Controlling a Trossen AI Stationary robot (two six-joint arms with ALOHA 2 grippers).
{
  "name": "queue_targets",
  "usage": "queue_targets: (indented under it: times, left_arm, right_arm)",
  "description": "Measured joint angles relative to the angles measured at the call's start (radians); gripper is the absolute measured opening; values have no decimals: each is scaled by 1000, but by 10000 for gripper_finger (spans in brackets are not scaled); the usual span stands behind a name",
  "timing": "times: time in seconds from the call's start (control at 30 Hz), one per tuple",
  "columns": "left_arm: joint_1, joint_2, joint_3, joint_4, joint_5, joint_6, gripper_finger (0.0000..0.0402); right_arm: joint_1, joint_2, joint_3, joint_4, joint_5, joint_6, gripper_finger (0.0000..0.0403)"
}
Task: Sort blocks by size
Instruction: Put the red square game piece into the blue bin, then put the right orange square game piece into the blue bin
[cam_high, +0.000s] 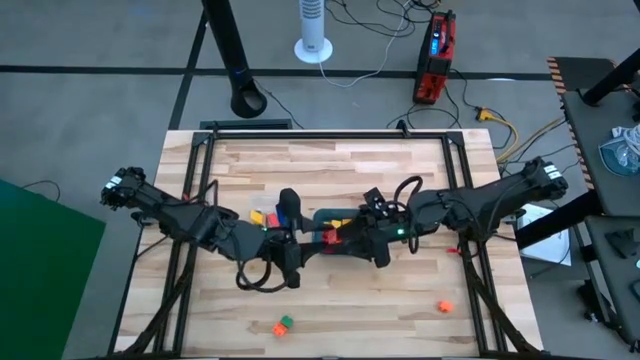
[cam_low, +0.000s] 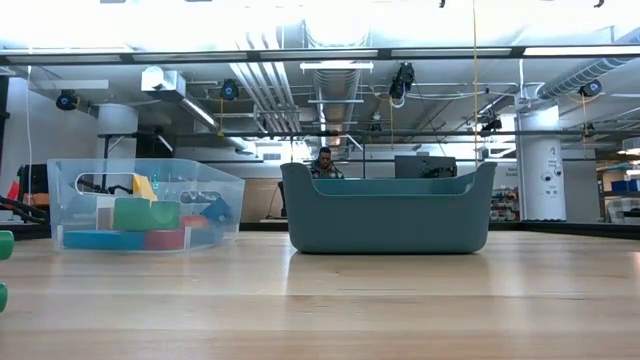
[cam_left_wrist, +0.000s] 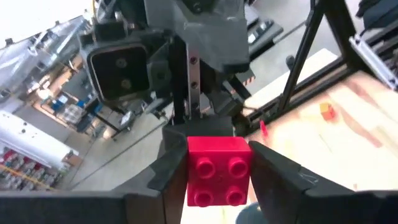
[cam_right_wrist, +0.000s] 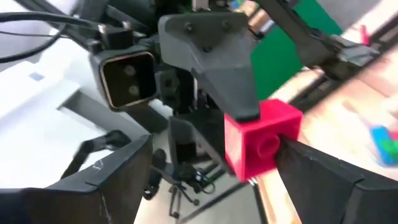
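**Desk** (cam_high: 330, 290): pale wood. Both arms reach in from the sides and meet over its middle.

**Teal tray** (cam_low: 388, 215): sits mid-desk under the arms. From the low view I cannot tell what it contains.

**Clear container** (cam_low: 145, 205): stands just beside the tray. It holds several blocks, some of which look like longer bars.

**Left tool** (cam_left_wrist: 219, 186): clenched on the red block (cam_left_wrist: 217, 171), with one finger on each flank. It holds the block in the air above the tray area.

**Right tool** (cam_right_wrist: 211, 168): released, its fingers spread wide. It faces the left tool nose to nose, with the block close to one finger.

**Red block**: a short cube with four studs. I judge the step in hand to be a handover or a drop into a bin.
- For a handover, I would close the right tool squarely on the free faces before the left tool lets go.
- For a drop, I would first back the right tool away, then lower the block well inside the bin wall.

**Loose blocks**: these lie on the near desk, well apart from each other.
- An orange-and-green pair (cam_high: 283, 324).
- An orange one (cam_high: 444, 306).
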Motion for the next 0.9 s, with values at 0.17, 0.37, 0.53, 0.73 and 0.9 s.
queue_targets:
  times: [0.17, 0.37, 0.53, 0.73, 0.9]
  left_arm:
    - [45, -1, 0, -136, -6, -83, 127]
    - [133, 6, -34, -228, 188, -248, 138]
    - [216, 84, -95, -225, 332, -357, 160]
    - [231, 217, -117, -225, 333, -404, 175]
    - [231, 266, -85, -237, 334, -407, 193]
  right_arm:
    - [2, -45, -1, -147, 44, 53, 321]
    - [2, -95, -1, -305, 122, 132, 331]
    - [2, -105, -1, -338, 140, 146, 327]
    - [2, -100, -1, -359, 142, 146, 317]
    - [21, -106, -1, -449, 140, 209, 316]
